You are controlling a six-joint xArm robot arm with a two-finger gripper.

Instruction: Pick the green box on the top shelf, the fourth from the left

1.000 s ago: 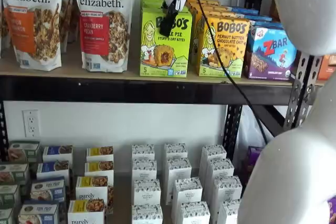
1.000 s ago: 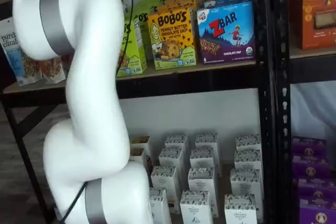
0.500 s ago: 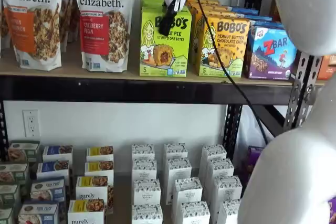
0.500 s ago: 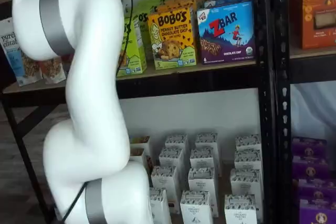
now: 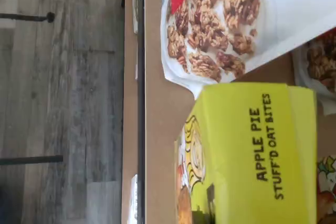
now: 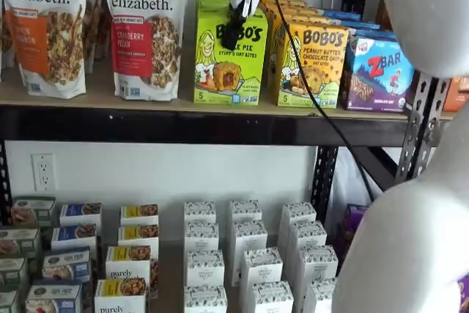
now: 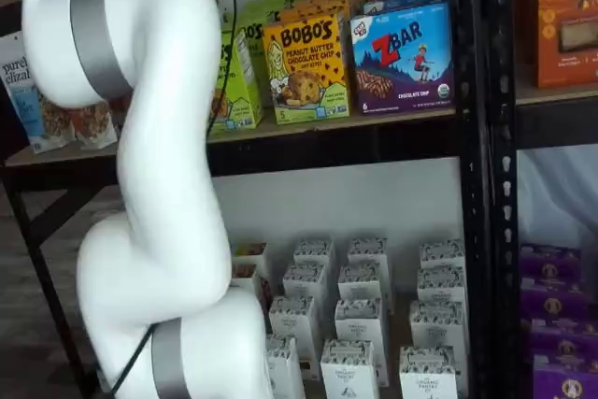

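The green box (image 6: 230, 56) is seen standing upright at the front edge of the top shelf (image 6: 183, 126), with more green boxes lined up behind it. In the wrist view its top panel (image 5: 257, 150), printed "APPLE PIE STUFF'D OAT BITES", is shown close up, with part of the cartoon girl on its front face. Just to its left on the shelf a white granola bag (image 6: 145, 27) marked "purely elizabeth" is placed, and a second granola bag (image 6: 45, 27) stands further left. To the right of the green box a yellow box (image 6: 314, 65) of peanut butter chocolate chip bites is set, and beyond that a blue box (image 6: 375, 72) of ZBars.

The claw (image 6: 233, 34) is hung in front of the upper part of the green box, its white body above and its black fingers overlapping the printed name. No gap between the fingers can be made out and no grip on the box is shown, so whether it is spread or closed cannot be told. A black cable (image 6: 315, 97) is trailed from it across the yellow box.

In a shelf view the green box (image 7: 238, 81) is largely hidden by the white arm (image 7: 149, 184).
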